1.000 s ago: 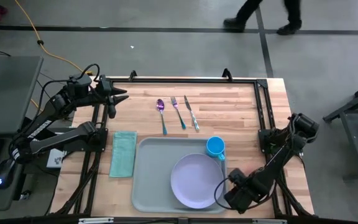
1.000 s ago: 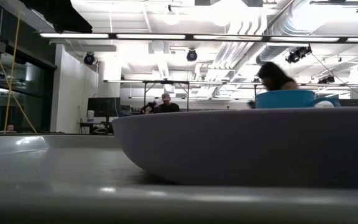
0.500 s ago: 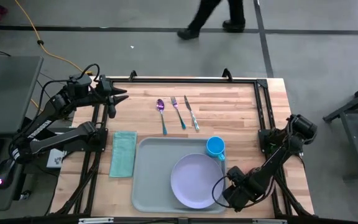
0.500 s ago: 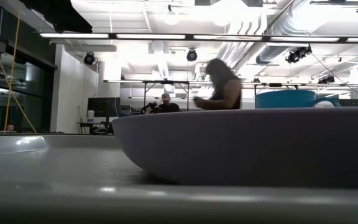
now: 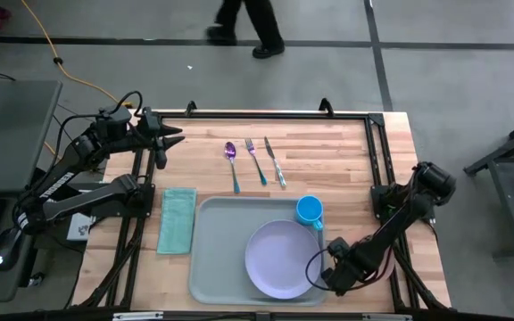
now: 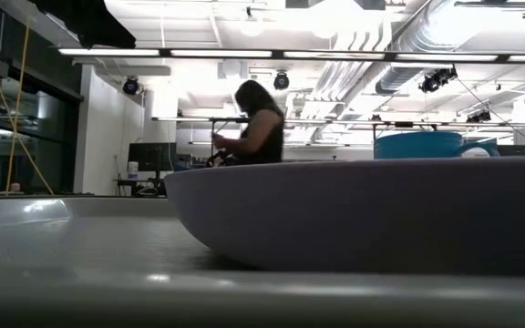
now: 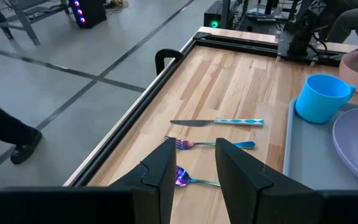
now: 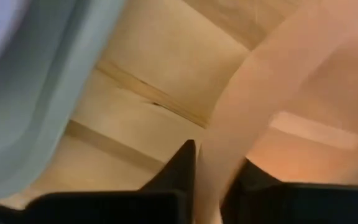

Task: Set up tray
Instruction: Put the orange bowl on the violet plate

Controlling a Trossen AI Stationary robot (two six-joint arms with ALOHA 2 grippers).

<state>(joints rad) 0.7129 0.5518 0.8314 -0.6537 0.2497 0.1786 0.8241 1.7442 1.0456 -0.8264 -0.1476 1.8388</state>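
Right gripper hovers at the near-right corner of the large pale grey-blue plastic tray, pinched narrow on a peach curved object. The tray stretches leftward, long axis crosswise. Left gripper, part-open, waits far-left, well apart.

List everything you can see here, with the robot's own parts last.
table: one, light wood, under everything
tray: one, pale grey-blue, near middle of the table
plate: one, lavender, on the tray
cup: one, blue, tray's far right corner
cloth: one, teal, left of the tray
spoon, fork, knife: one each, purple-blue sheen, in a row beyond the tray
peach thing: one, by the right gripper, unidentifiable
person: one, dark clothes, walking beyond the table
left gripper: open, far left corner
right gripper: tray's near right edge
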